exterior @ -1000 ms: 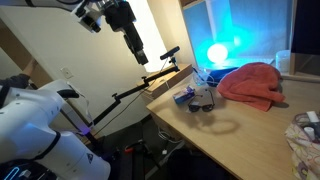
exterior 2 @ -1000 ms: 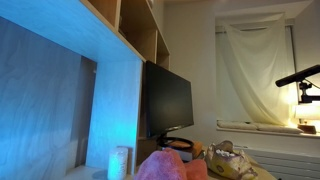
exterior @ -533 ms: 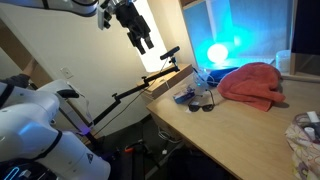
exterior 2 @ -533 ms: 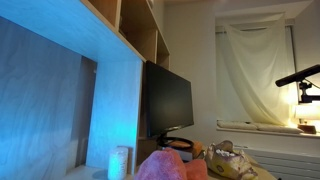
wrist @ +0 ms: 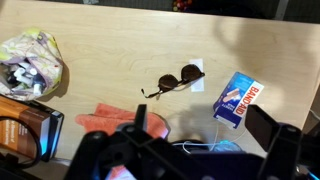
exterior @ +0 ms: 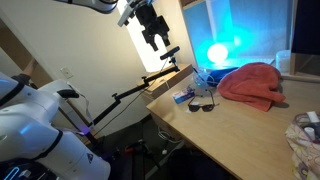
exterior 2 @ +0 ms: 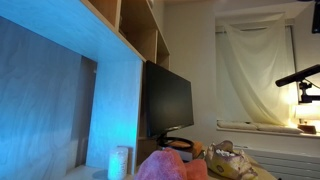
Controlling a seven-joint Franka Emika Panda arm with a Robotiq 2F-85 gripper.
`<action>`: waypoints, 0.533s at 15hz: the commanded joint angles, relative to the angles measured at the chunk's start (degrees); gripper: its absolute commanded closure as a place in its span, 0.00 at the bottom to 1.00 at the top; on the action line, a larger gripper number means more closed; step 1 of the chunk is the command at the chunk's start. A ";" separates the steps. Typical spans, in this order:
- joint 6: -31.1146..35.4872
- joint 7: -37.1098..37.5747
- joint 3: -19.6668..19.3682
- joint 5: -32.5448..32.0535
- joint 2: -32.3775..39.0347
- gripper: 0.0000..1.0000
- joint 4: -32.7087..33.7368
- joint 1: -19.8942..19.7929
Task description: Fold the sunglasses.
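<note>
The sunglasses point(wrist: 178, 80) are a small black pair with two dark lenses, lying on the wooden table point(wrist: 110, 35) with a thin arm sticking out to one side. In an exterior view the sunglasses point(exterior: 203, 102) sit near the table's corner, between a blue-and-white packet point(exterior: 185, 96) and a red cloth point(exterior: 250, 82). My gripper point(exterior: 156, 42) hangs high in the air, off to the side of that corner and well above the sunglasses. In the wrist view my gripper point(wrist: 206, 124) is open with nothing between its fingers point(wrist: 140, 118), and the sunglasses lie far below it.
The packet point(wrist: 238, 100) lies right beside the sunglasses, with the red cloth point(wrist: 118, 120) close by. A crumpled plastic bag point(wrist: 35, 62) and an orange box point(wrist: 20, 128) sit farther along the table. A glowing blue lamp point(exterior: 218, 52) and a monitor point(exterior 2: 168, 100) stand at the back.
My gripper has swung sideways through the air toward the table corner, staying high and open. The sunglasses, packet and cloth have not moved.
</note>
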 commanded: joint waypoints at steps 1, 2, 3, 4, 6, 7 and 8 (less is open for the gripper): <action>-0.26 0.12 -0.68 -0.26 1.54 0.00 1.08 0.62; -0.25 0.11 -0.80 -0.29 2.58 0.00 1.50 0.61; -0.25 0.10 -0.82 -0.28 2.93 0.00 1.50 0.62; -0.25 0.10 -0.81 -0.28 2.91 0.00 1.48 0.65; -0.25 0.10 -0.80 -0.28 2.63 0.00 1.49 0.69; -0.25 0.10 -0.80 -0.28 2.58 0.00 1.49 0.69; -0.25 0.10 -0.79 -0.28 2.52 0.00 1.49 0.70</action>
